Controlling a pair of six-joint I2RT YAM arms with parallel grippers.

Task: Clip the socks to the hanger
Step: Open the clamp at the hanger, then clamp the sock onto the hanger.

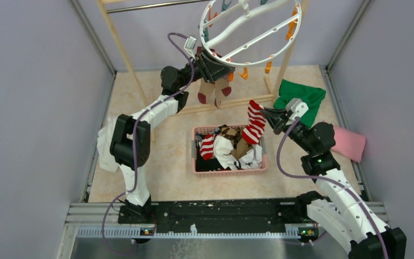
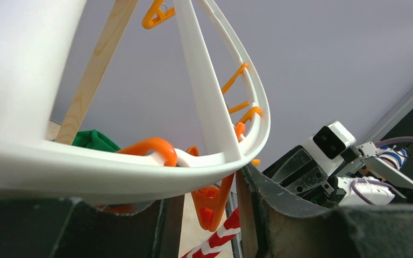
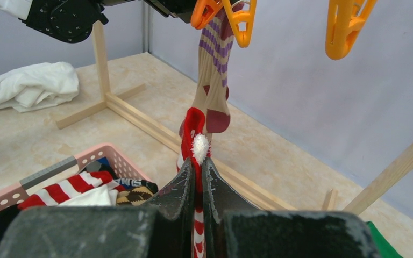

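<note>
Socks (image 1: 232,148) are mostly piled in the pink basket (image 1: 229,171), mid-worktop (image 1: 161,183). At least two tan/maroon striped socks are clipped to orange pegs (image 3: 237,21) at the near-left rim of the hanger (image 1: 250,29), which is hung at the far centre. A red/white striped sock (image 1: 255,121) is pinched tight in the right gripper (image 1: 268,114), held up btwn basket and hanger. Left gripper (image 1: 214,67) is up at the ring's near-left rim w/ jaws apart. Whether the rim is touched can't be told tbh.
</note>
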